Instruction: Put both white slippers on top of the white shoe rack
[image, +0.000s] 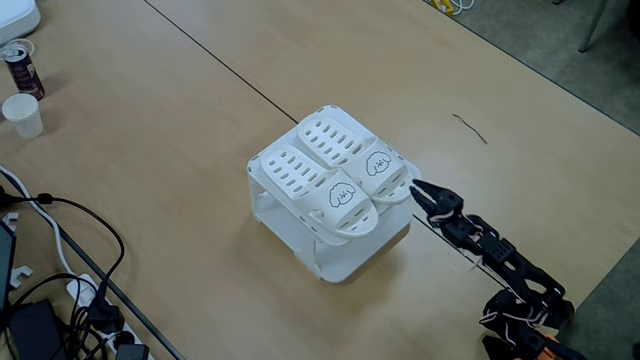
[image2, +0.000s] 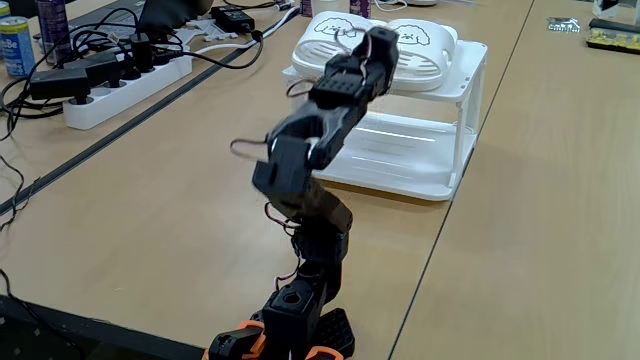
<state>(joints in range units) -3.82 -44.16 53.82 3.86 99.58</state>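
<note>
**Both slippers lie on the rack top, gripper just beside them**

In a fixed view from above, a cup (image: 22, 114) and a can (image: 22, 68) are seen at the far left, with cables (image: 60, 250) below them. Near the middle of the table (image: 180, 120) stands the rack (image: 340, 255). On its flat top the two slippers are set side by side, touching along their inner edges: the left slipper (image: 315, 187) and the right slipper (image: 350, 153). Their long axes run parallel, from upper left to lower right in this view. The ends with the drawn faces are pointed to the lower right, toward the arm, and slightly overhang the top's edge. To the right, the gripper (image: 416, 189) is held just beside the faced end of the right slipper; whether it touches cannot be told. The jaws appear nearly closed, with nothing held between them.

In a fixed view from behind the arm, a power strip (image2: 120, 85) lies at the left, and the gripper (image2: 378, 40) is seen in front of the slippers; the jaw state cannot be told there.
</note>
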